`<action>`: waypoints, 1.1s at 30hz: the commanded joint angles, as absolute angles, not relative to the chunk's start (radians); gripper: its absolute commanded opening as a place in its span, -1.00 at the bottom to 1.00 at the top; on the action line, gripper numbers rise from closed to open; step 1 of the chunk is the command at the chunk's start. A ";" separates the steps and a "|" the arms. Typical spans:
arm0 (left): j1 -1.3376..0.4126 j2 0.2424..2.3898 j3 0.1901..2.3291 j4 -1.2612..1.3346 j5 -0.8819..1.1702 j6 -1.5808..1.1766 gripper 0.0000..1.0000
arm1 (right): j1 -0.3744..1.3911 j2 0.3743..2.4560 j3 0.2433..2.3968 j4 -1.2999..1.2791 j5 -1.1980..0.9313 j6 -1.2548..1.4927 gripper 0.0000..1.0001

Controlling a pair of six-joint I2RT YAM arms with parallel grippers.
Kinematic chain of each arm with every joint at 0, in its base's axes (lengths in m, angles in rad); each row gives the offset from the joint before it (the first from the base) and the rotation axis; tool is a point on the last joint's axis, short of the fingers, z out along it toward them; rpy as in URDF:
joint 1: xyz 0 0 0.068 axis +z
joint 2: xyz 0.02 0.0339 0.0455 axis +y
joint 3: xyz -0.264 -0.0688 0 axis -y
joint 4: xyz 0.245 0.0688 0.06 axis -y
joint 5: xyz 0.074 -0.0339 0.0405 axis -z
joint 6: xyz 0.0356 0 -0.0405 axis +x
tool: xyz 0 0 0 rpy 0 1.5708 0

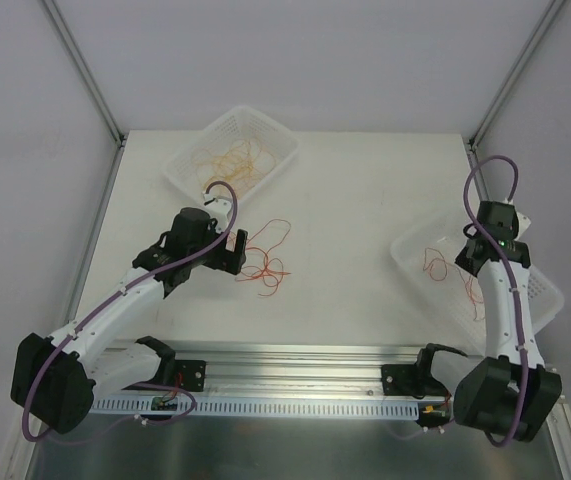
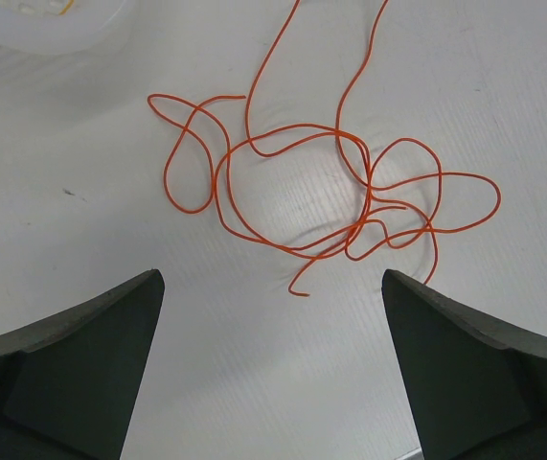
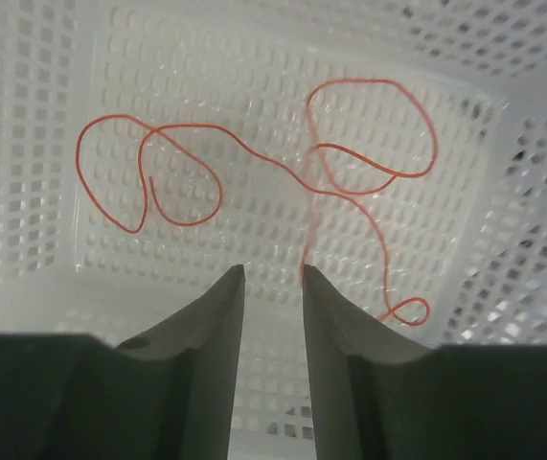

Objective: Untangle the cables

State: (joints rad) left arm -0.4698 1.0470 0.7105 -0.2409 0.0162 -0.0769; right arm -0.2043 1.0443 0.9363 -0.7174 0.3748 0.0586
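Top external view: the left claw (image 1: 233, 252) stands just beside the red tangle (image 1: 265, 265), which lies loose on the desk (image 1: 365, 220) near the far basket (image 1: 187, 172). That basket holds the orange cables (image 1: 233, 158), not yet sorted. The right claw (image 1: 465, 257) hangs over the right basket (image 1: 540, 290), where a single red cable (image 1: 433, 263) lies apart from the rest; this basket is judged to be the drop point for freed strands. Left wrist view: the left claw (image 2: 273, 280) is spread wide and holds nothing, with the red tangle (image 2: 330, 192) centred ahead of its fingers (image 2: 91, 364). The wide stance suits an approach onto one loop. Several loops cross right of centre, and a free end lies nearest the claw. Right wrist view: the right claw (image 3: 273, 276) is narrow, with a visible gap between its fingers (image 3: 206, 364). The single red cable (image 3: 254, 158) rests in open curls on the floor of the right basket (image 3: 34, 115). A blurred stretch of it rises toward the gap, and whether it touches a finger cannot be told. The gap is wider than the strand, so a grip is judged unlikely.
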 commanded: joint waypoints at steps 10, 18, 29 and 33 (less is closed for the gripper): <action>-0.465 1.054 0.716 -0.196 0.011 -0.069 0.98 | -0.072 1.126 1.221 -0.844 0.212 0.111 0.98; -0.465 1.084 0.724 -0.196 0.021 -0.124 0.98 | 0.228 1.206 1.276 -0.702 0.036 0.031 0.99; -0.442 1.176 0.750 -0.233 0.029 -0.233 0.98 | 0.612 1.553 1.278 -0.511 -0.328 -0.192 0.83; -0.399 1.236 0.775 -0.268 0.029 -0.256 0.98 | 0.698 1.673 1.311 -0.465 -0.354 -0.233 0.66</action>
State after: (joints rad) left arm -0.4282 1.2087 0.7269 -0.2382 0.0242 -0.2111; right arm 0.6548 1.6279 1.2575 -0.5297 -0.2787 -0.1616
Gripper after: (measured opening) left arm 0.990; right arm 0.847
